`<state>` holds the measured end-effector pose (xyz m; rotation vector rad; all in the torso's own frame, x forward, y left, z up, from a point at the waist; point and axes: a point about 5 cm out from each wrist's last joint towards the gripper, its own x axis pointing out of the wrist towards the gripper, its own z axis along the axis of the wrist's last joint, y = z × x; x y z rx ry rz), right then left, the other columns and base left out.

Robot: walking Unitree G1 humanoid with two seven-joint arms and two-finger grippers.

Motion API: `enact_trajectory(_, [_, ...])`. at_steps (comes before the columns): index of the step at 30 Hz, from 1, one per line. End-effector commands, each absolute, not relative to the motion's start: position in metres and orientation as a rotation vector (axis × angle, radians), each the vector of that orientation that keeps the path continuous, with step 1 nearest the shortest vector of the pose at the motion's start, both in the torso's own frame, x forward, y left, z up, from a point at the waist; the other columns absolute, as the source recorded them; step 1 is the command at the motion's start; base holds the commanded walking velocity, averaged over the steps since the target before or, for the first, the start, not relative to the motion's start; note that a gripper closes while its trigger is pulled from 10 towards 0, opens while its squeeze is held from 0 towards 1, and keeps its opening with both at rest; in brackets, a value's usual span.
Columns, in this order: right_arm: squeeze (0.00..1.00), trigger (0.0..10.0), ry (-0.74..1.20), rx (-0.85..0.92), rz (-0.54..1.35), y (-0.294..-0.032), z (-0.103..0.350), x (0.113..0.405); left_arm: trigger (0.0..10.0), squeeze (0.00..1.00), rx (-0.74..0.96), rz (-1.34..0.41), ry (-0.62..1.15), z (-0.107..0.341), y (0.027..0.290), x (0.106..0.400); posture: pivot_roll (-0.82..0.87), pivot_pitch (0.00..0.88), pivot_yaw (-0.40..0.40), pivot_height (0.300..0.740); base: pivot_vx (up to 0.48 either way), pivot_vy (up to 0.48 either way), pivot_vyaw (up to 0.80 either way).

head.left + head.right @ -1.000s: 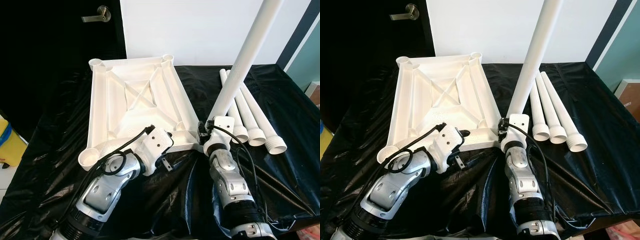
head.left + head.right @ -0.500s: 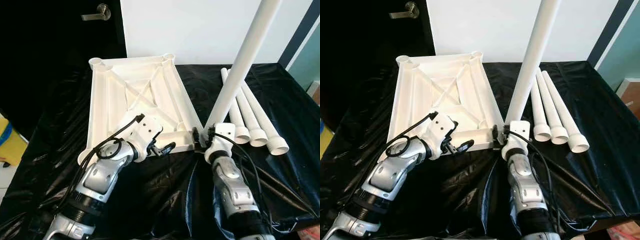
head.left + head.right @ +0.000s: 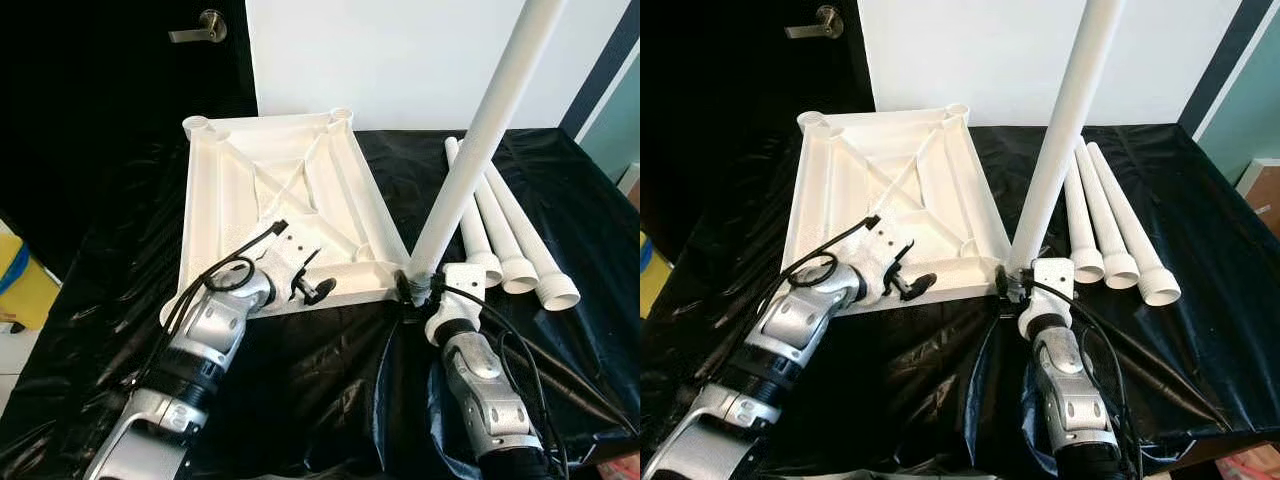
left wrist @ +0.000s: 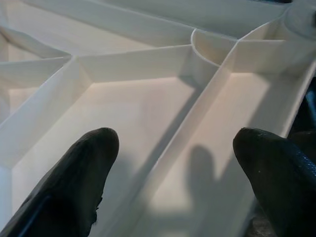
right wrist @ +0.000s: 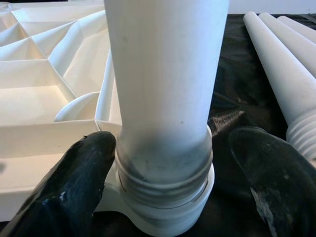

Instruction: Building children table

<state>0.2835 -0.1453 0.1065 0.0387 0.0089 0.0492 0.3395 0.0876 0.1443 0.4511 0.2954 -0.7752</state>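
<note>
Since a second ago the left gripper has swung sideways and lower over the near edge of the white tabletop, while the right gripper has drawn back a little along the near right corner, the upright leg standing steeper than before. The tabletop lies upside down on the bench, which is draped in black plastic, its ribbed underside facing up and a round socket at each corner. The left jaws are spread wide and grip nothing; in the left wrist view the two black fingers hover over the ribs near the tabletop's near edge. The leg stands in the near right corner socket, leaning slightly toward the robot's right (its top runs out of the picture). The right jaws stand open on either side of the leg's base, and the right wrist view shows the fingers flanking the threaded collar with a gap on the far side, so they do not clamp it. Three more white legs lie side by side on the bench to the right of the tabletop, threaded ends toward the robot.
</note>
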Motion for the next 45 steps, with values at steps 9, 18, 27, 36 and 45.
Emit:
enact_trajectory(9, [0.0,10.0,0.013,0.042,0.034,-0.147,0.107,0.279,10.0,0.0,0.485,-0.501,0.304,0.141,0.093,0.365,-0.06,0.049,0.004,0.74,0.0,0.0,0.0])
enact_trajectory(18, [0.0,10.0,0.011,0.045,0.01,-0.15,0.108,0.277,10.0,0.0,0.472,-0.504,0.41,0.12,0.089,0.368,-0.07,0.066,0.019,0.74,0.0,0.0,0.0])
enact_trajectory(27, [0.0,10.0,0.009,0.047,0.006,-0.149,0.109,0.279,10.0,0.0,0.433,-0.5,0.514,0.107,0.097,0.37,-0.07,0.067,0.019,0.74,0.0,0.0,0.0])
enact_trajectory(36, [0.0,10.0,0.006,0.045,0.002,-0.15,0.11,0.28,4.8,0.0,0.425,-0.542,0.567,0.105,0.098,0.371,-0.07,0.068,0.025,0.74,0.0,0.0,0.0])
enact_trajectory(45, [0.0,10.0,0.004,0.051,-0.017,-0.151,0.11,0.279,0.0,0.0,0.412,-0.589,0.593,0.096,0.093,0.365,-0.08,0.068,0.036,0.74,0.0,0.0,0.0])
